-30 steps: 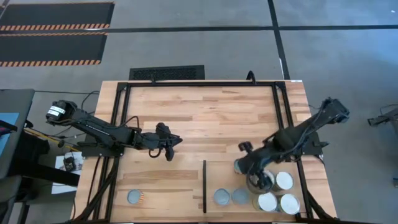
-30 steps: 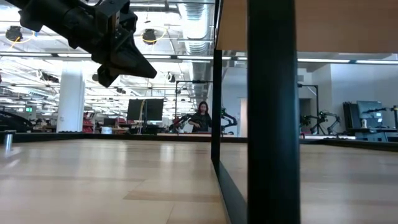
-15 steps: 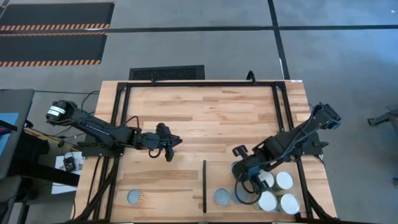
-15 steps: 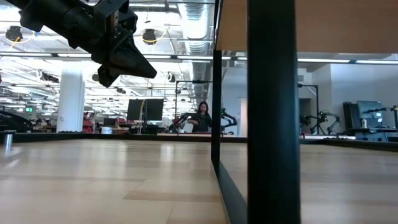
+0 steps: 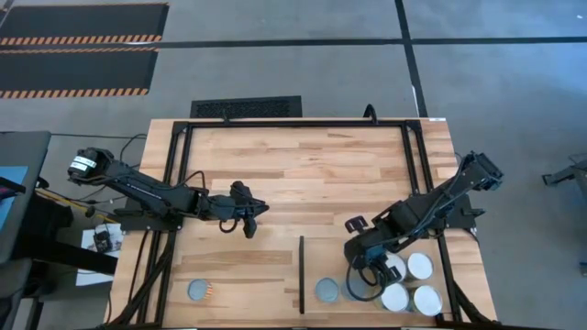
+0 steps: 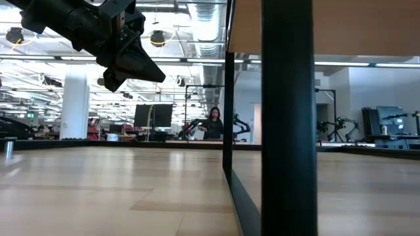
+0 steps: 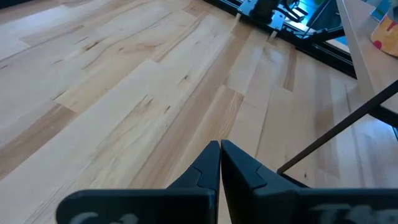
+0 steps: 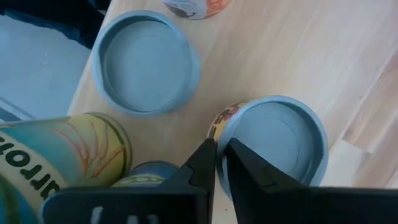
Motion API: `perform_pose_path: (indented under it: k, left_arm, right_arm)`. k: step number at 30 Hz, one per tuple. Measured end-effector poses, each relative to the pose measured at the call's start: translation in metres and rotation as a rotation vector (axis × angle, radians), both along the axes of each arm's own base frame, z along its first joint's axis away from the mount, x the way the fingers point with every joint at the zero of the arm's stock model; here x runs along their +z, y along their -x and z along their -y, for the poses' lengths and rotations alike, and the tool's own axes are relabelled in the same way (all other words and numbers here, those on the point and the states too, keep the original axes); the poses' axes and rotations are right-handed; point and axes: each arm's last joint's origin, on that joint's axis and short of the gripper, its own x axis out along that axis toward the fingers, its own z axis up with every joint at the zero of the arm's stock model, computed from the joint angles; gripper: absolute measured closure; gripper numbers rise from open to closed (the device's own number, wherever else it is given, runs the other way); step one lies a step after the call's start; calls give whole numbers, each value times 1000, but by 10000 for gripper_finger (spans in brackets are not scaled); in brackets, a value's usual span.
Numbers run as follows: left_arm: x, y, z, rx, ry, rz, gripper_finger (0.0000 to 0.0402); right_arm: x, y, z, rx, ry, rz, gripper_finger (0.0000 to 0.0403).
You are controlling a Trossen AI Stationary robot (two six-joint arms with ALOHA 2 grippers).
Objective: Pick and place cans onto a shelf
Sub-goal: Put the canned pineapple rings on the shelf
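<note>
My right gripper (image 5: 363, 278) is low over the cluster of cans at the table's near right. Its fingers are nearly together at the rim of a grey-topped can (image 8: 273, 140) with an orange and yellow label. A second grey-topped can (image 8: 146, 62) stands beside it, also in the high view (image 5: 326, 291). White-topped cans (image 5: 419, 266) stand further right. One can (image 5: 199, 291) stands alone on the table top, left of the black divider (image 5: 302, 275). My left gripper (image 5: 248, 218) is shut and empty above mid-table. My right gripper comes from above, pointing down, with the can's rim (image 8: 219, 127) between its two fingertips. One finger (image 8: 239, 158) is over the recessed top and the other (image 8: 202, 162) is outside the wall. The can stands upright on the raised shelf.
A can with a printed label (image 8: 62, 155) stands close beside my right fingers. The black frame rails (image 5: 431, 183) run along the table's sides. Bare wood lies across the far half of the table (image 5: 303, 165). A person (image 6: 213, 123) sits far off in the room.
My right gripper has moved toward the table's near edge and down onto the can cluster, covering one grey-topped can in the high view. It has held still for the last half second.
</note>
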Motion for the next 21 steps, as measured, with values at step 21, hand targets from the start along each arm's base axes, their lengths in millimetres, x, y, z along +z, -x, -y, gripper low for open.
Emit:
perform_pose_path:
  k: [21]
  left_arm:
    - [0,0,4,-59,14,-8,401]
  right_arm:
    - [47,-1,42,-101,-16,49,366]
